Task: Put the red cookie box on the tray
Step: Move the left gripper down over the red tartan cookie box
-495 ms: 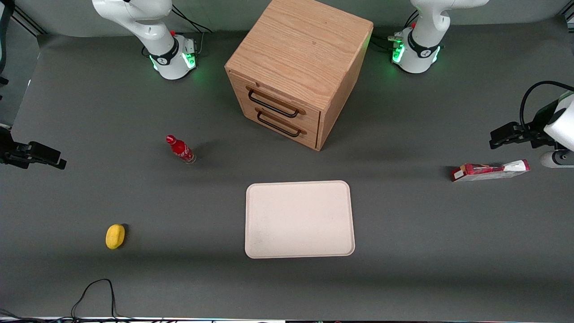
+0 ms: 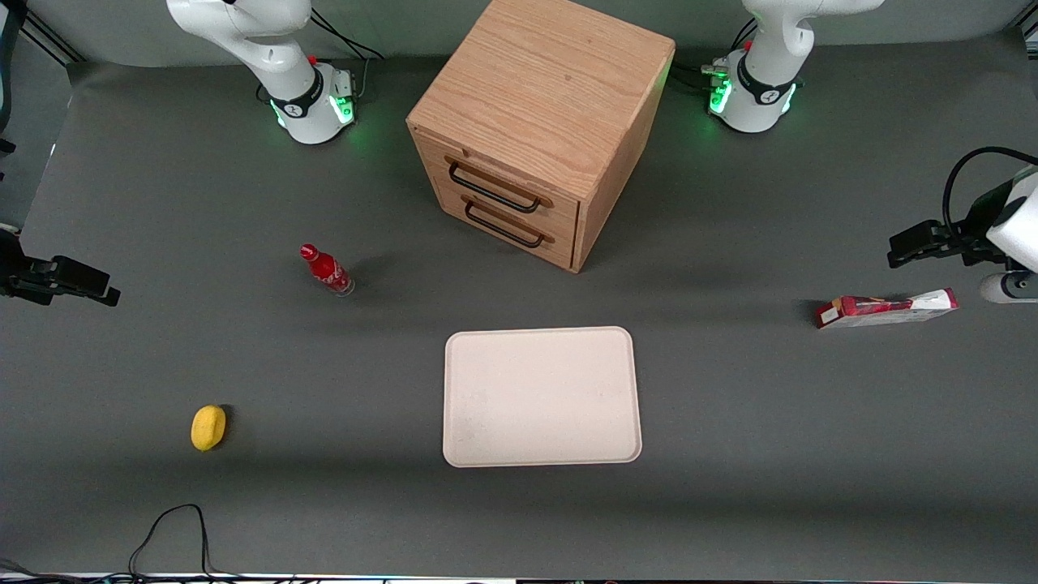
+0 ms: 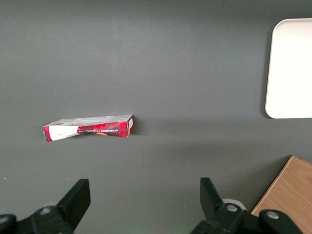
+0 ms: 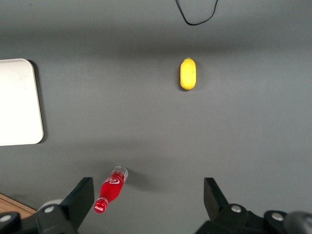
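The red cookie box (image 2: 886,309) lies flat on the grey table toward the working arm's end, its white end section pointing away from the tray. The cream-white tray (image 2: 542,396) sits mid-table with nothing on it, well apart from the box. My left gripper (image 2: 898,247) hovers above the table, a little farther from the front camera than the box. In the left wrist view the gripper (image 3: 144,187) is open, jaws wide apart with bare table between them. The box (image 3: 88,127) lies clear of the fingertips, and a corner of the tray (image 3: 291,68) shows.
A wooden two-drawer cabinet (image 2: 535,130) stands farther from the front camera than the tray. A small red bottle (image 2: 326,270) and a yellow fruit (image 2: 208,427) are toward the parked arm's end. A black cable (image 2: 170,527) loops near the front edge.
My left gripper has shifted very slightly toward the working arm's end of the table. The box and the tray have not moved.
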You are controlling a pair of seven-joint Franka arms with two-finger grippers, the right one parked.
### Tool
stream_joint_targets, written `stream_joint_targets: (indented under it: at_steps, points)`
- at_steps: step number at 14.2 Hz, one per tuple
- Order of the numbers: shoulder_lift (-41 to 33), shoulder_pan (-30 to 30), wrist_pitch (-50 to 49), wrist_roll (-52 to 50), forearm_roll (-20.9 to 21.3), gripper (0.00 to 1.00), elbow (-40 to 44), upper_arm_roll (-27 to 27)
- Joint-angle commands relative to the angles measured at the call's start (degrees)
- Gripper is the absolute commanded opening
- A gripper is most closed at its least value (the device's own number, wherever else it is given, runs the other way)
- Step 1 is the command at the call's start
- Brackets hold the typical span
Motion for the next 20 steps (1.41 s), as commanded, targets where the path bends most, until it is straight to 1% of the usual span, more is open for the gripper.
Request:
stream_joint_targets:
  at_steps: [1, 3, 5, 6, 9, 10, 12, 14, 15, 18, 20]
  points:
    - [-1.65, 3.01, -0.75, 3.0, 0.78, 1.0, -1.78, -0.1]
    - [-1.91, 6.26, 0.21, 5.36, 1.83, 1.0, -3.45, -0.1]
    - [-2.18, 9.86, 1.0, 10.81, 2.01, 1.0, -4.76, -0.1]
    - [-3.66, 11.88, 3.27, 12.22, 2.01, 1.0, -7.3, -0.1]
    - [-11.21, 14.53, 13.01, 13.9, 2.01, 1.0, -21.43, -0.1]
    - [-12.54, 15.32, 14.61, 14.95, 2.01, 1.0, -24.43, -0.1]
    - [-12.29, 17.34, 14.45, 15.49, 2.01, 1.0, -25.08, -0.1]
    - [-11.67, 18.05, 14.36, 14.18, 1.84, 1.0, -25.08, -0.01]
    - [-11.15, 18.92, 14.36, 10.69, 1.4, 1.0, -24.81, -0.1]
    - [-10.44, 18.93, 14.19, -6.6, 1.05, 1.0, -24.72, -0.1]
    - [-10.26, 18.93, 14.01, -21.09, 0.96, 1.0, -24.81, -0.1]
